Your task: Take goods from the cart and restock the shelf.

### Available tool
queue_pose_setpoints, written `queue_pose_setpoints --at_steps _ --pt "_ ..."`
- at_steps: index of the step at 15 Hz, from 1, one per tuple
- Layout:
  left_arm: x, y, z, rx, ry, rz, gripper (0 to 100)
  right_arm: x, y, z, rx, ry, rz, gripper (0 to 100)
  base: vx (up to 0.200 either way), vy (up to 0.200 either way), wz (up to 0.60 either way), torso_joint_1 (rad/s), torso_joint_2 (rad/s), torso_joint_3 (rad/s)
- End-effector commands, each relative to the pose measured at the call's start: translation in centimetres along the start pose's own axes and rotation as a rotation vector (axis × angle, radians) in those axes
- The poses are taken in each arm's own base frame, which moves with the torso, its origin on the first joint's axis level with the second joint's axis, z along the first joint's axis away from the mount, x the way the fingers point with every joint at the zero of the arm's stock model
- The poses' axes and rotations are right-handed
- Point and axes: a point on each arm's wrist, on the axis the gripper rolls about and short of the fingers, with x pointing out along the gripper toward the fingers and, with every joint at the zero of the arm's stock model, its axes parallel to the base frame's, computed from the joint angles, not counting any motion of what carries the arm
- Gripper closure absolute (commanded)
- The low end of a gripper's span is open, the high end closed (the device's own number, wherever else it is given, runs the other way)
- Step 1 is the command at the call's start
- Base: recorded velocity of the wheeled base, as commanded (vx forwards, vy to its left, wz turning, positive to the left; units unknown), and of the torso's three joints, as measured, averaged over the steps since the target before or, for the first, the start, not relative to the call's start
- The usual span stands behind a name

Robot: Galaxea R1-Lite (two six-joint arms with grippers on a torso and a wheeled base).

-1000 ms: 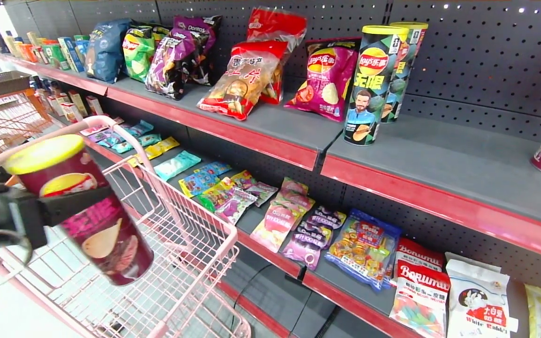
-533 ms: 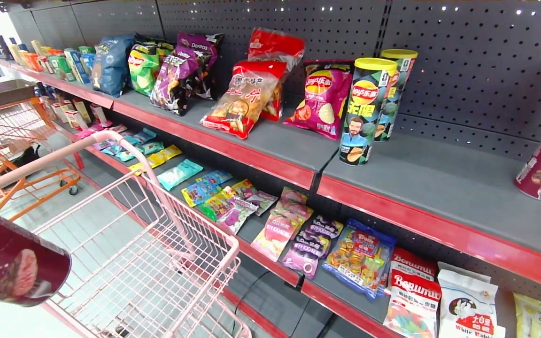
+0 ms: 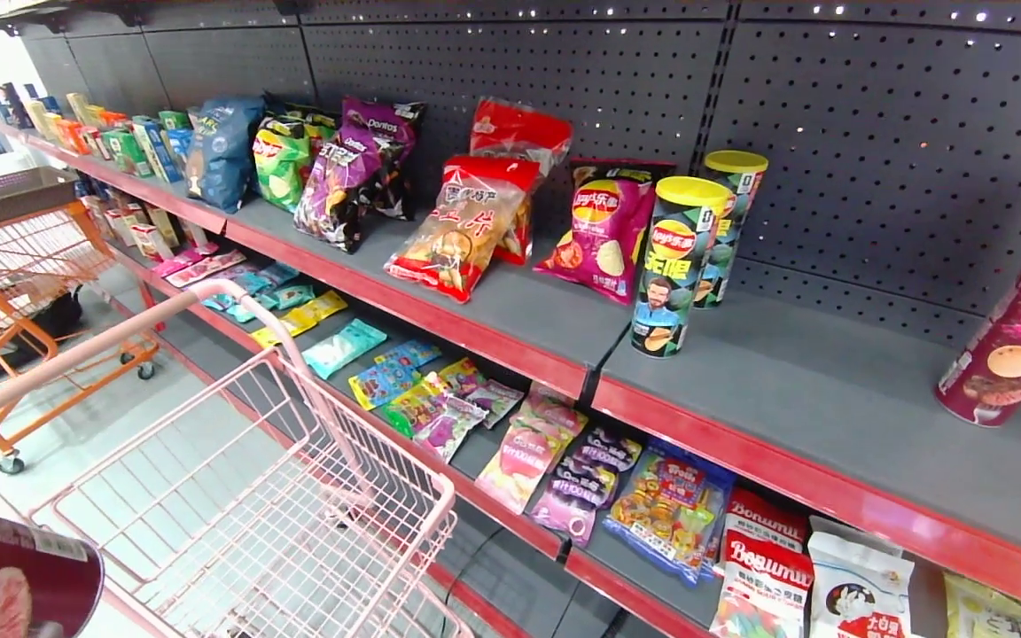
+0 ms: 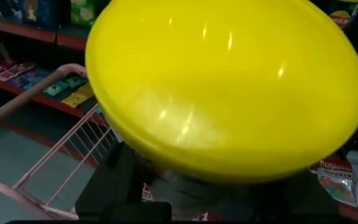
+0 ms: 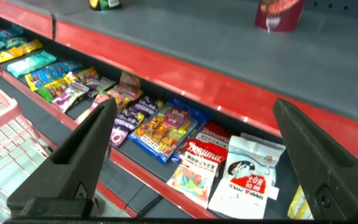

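carry step in hand: your left gripper pinches the chips can (yellow lid facing its wrist camera), low beside the cart. right gripper spread, empty. next move: raise it upright onto the shelf.

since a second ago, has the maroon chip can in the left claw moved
Yes. Against the pink cart, the maroon chip can went down and left: it covered the cart's handle before, now it lies below the handle near the basket's corner.

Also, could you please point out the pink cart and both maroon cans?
pink cart [image 3: 103,346], head view, handle bar.
shelved maroon can [image 3: 1011,341], head view, side wall.
held maroon can [image 3: 5,585], head view, lower wall.
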Motion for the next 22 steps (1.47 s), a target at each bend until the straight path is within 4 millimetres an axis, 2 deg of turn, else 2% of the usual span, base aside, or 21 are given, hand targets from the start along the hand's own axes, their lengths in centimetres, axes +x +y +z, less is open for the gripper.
queue_pose_setpoints --at_steps 1,7,11,14,22 --pt "-1.2 -0.2 -0.5 0.003 -0.013 -0.001 100 0.0 0.0 0.0 -0.001 -0.001 0.000 0 0.000 0.000 0.00 0.163 -0.38 -0.227" --pt "-2.0 -0.3 -1.3 -0.002 0.023 0.002 100 0.0 0.0 0.0 0.002 -0.001 0.000 0 0.000 0.000 0.00 0.083 -0.19 -0.105" --pt "-2.2 -0.3 -1.5 0.002 0.029 0.008 100 0.0 0.0 0.0 0.000 -0.001 0.000 0 0.000 0.000 -0.60 0.000 0.00 0.000" --pt "-2.2 -0.3 -1.5 0.077 0.032 0.038 100 0.0 0.0 0.0 0.002 -0.001 0.000 0 0.000 0.000 -0.60 0.011 0.00 0.001" --pt "-2.3 -0.2 -2.3 0.082 0.040 0.085 100 0.0 0.0 0.0 -0.001 -0.001 0.000 0 0.000 0.000 -0.60 0.002 0.00 0.001"
